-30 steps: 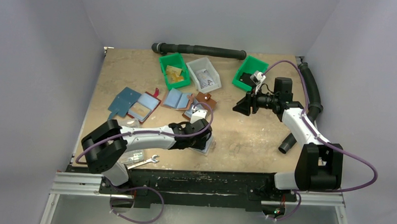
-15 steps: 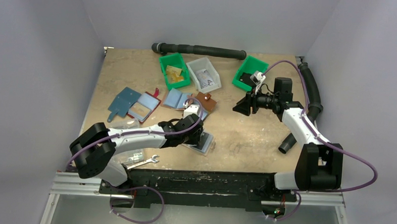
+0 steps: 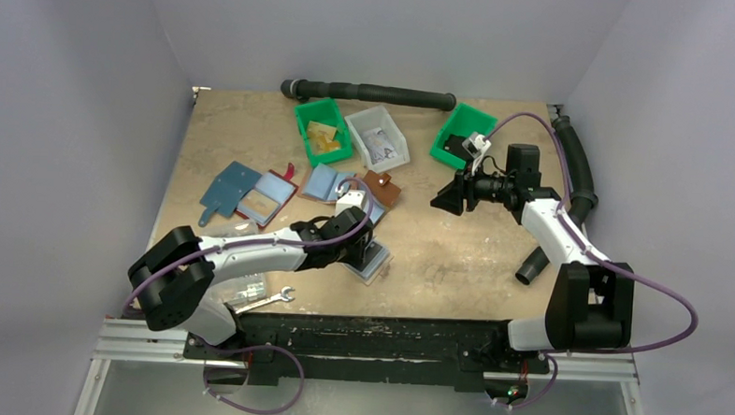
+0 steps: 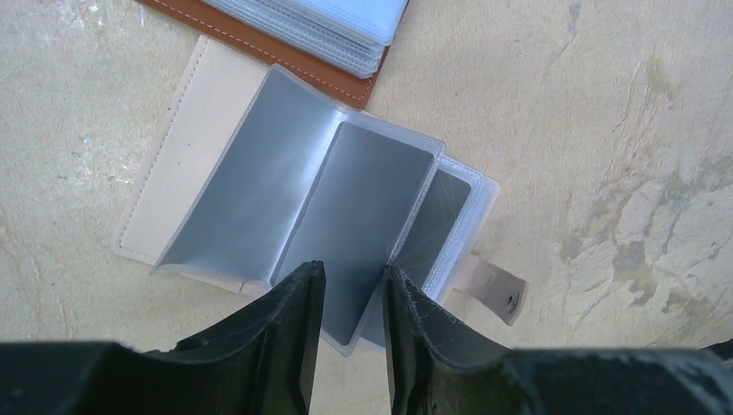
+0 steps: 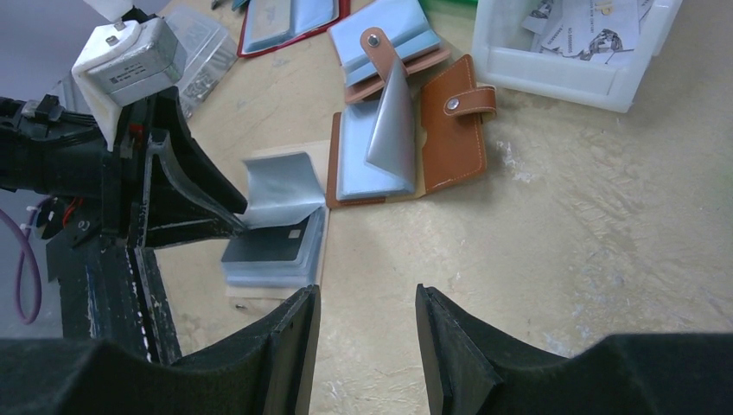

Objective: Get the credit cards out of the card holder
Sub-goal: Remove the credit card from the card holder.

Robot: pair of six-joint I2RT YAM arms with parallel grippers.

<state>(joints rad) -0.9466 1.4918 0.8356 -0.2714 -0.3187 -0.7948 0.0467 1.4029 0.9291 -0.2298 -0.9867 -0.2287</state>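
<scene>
Card holder: the small flat case with a cream stitched cover and translucent whitish plastic sleeves lies open on the pale wooden table, near its front edge and towards the middle. Its snap tab sticks out on the right.

Sleeves: one clear page stands raised. The rest lie flat in a stack.

Credit card: a dark grey rectangular card sits inside a sleeve, on top of the flat stack.

Left gripper: the black two-finger pincer is low over the holder's near edge. Its jaws stand a narrow gap apart, with the corner of the card's sleeve between them. I cannot tell whether the fingers actually pinch it.

Right gripper: the black pincer hangs in the air over bare table, well apart from the holder. Its jaws are roughly half spread and hold nothing.

Neighbours: a brown leather wallet with light blue lining lies open just beyond the holder, its edge touching the cream cover. A white plastic bin of paper scraps lies further back.
</scene>
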